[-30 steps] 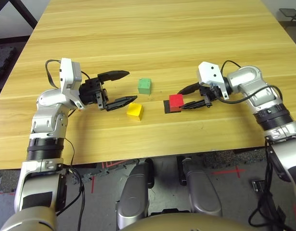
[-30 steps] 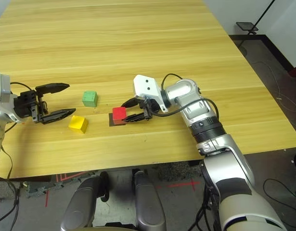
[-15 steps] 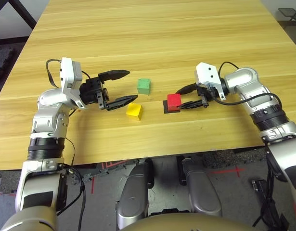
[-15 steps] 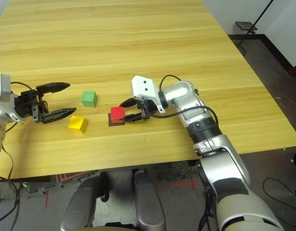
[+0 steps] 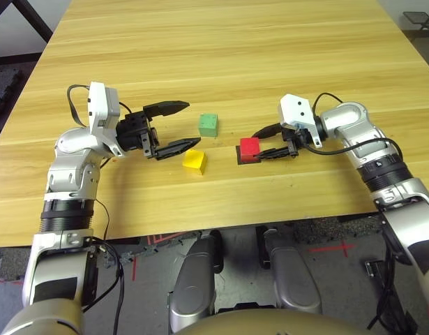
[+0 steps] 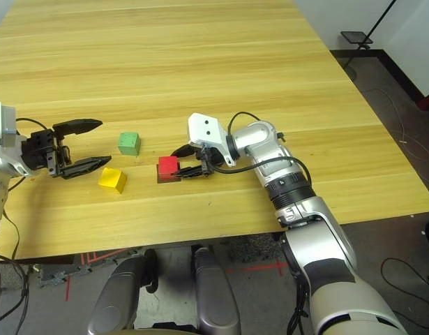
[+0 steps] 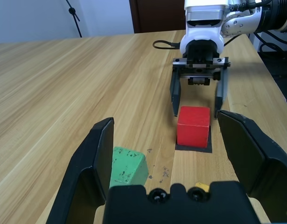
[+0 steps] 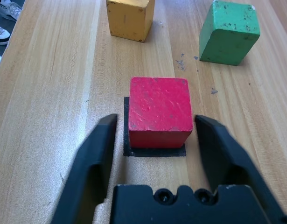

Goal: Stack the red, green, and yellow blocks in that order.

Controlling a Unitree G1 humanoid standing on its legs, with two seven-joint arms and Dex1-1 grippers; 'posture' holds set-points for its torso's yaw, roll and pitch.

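Observation:
The red block (image 5: 250,147) rests on a flat black square patch (image 8: 154,150) on the table. My right gripper (image 5: 262,144) straddles it, open, with a small gap between the block and each finger (image 8: 97,154). The green block (image 5: 208,125) sits to the red one's left and slightly farther back. The yellow block (image 5: 195,160) lies left of the red one, nearer the front edge. Open wide, my left gripper (image 5: 190,124) hovers just left of the green and yellow blocks and points toward them; its lower fingertip is close to the yellow block's top.
The wooden table (image 5: 221,49) stretches far back behind the blocks. Its front edge (image 5: 200,227) runs well below the yellow block. Dark floor and a black stand (image 6: 358,38) lie beyond the right side.
My right gripper has carried the red block slightly left onto the black patch and its fingers have parted from the block. The left arm has stayed put.

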